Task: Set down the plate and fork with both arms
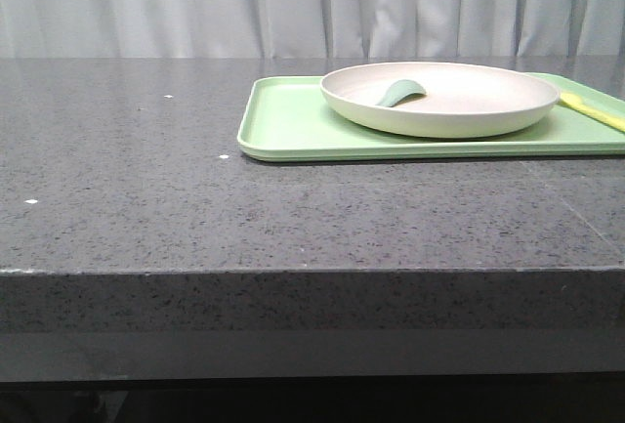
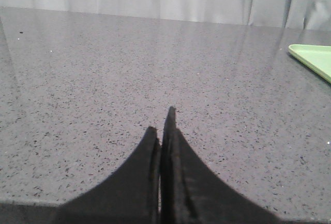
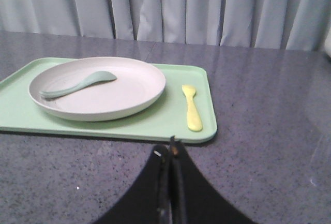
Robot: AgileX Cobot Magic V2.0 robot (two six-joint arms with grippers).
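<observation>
A large round shallow cream plate (image 1: pixel 439 101) with a raised rim sits on a flat rectangular light-green tray (image 1: pixel 283 125), which lies on the far right part of a dark speckled stone table (image 1: pixel 195 198). The plate covers the middle of the tray. Inside the plate, toward its left side, rests a muted grey-green plastic spoon (image 1: pixel 400 92), its handle partly hidden by the plate's rim in the front view.

A small pale-yellow plastic fork (image 3: pixel 192 107) lies flat on the tray just to the right of the plate, apart from it, with its broader end pointing to the far side and its handle toward the near edge of the tray. In the front view only part of it shows at the right border.

The left gripper (image 2: pixel 163 128) hovers over bare table well to the left of the tray, its black fingers pressed together with nothing between them. The right gripper (image 3: pixel 172 151) is just near of the tray's near right edge, its fingers likewise closed and empty. Pale grey curtains (image 1: pixel 293 3) hang behind the table.
</observation>
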